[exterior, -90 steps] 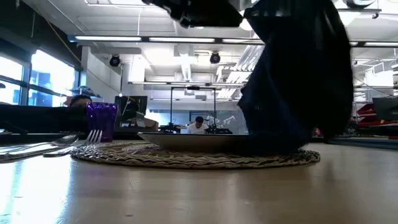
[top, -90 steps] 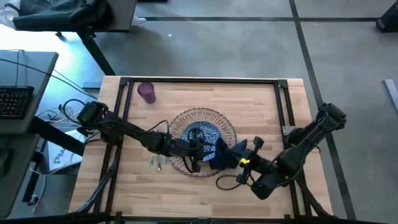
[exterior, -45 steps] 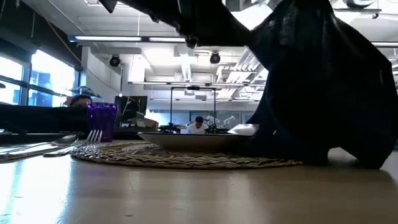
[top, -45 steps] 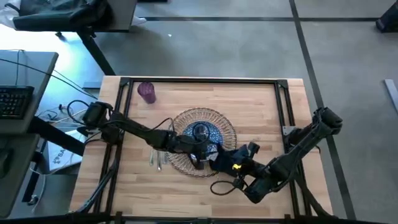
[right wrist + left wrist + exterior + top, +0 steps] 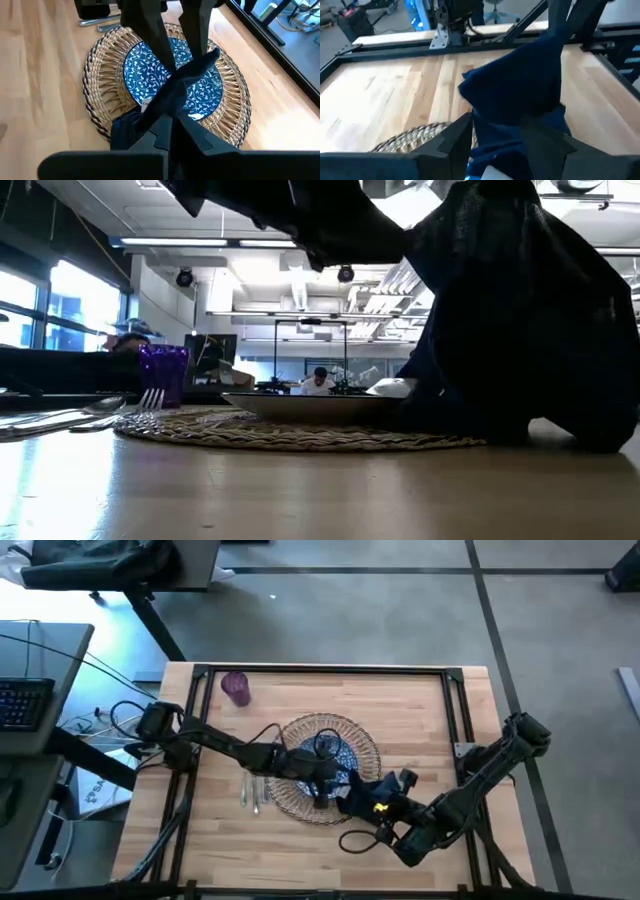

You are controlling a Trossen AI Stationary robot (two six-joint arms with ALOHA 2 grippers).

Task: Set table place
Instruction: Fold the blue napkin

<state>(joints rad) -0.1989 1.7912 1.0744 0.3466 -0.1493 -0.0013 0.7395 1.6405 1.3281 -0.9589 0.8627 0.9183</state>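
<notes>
A blue-patterned plate (image 5: 322, 752) sits on a round wicker charger (image 5: 345, 724) at mid-table. The navy napkin (image 5: 357, 790) is bunched over their near right side, with my right gripper (image 5: 172, 120) shut on it. My left gripper (image 5: 497, 127) reaches over the plate, open. Its fingers (image 5: 150, 35) stand on either side of the napkin's raised far corner (image 5: 206, 59); I cannot tell whether they touch it. The silver cutlery (image 5: 250, 795) lies on the table left of the charger. My right gripper pinches a bunched fold of the napkin (image 5: 169, 106) between its two fingers, coming in slanting from the table's near right. One corner stands up over the plate. The napkin's lower folds (image 5: 560, 420) rest on the plate, the charger and the table beside them.
A small purple cup (image 5: 236, 687) stands near the far left edge. Bare wood lies to the right of the charger and along the near edge. Black frame rails (image 5: 320, 668) run around the table's edges.
My right gripper has drawn back a little toward the near edge with the napkin. The napkin first hung narrow over the plate; it now spreads wider, its lower end on the table right of the charger. My left gripper has moved right, up to the napkin's raised corner.
</notes>
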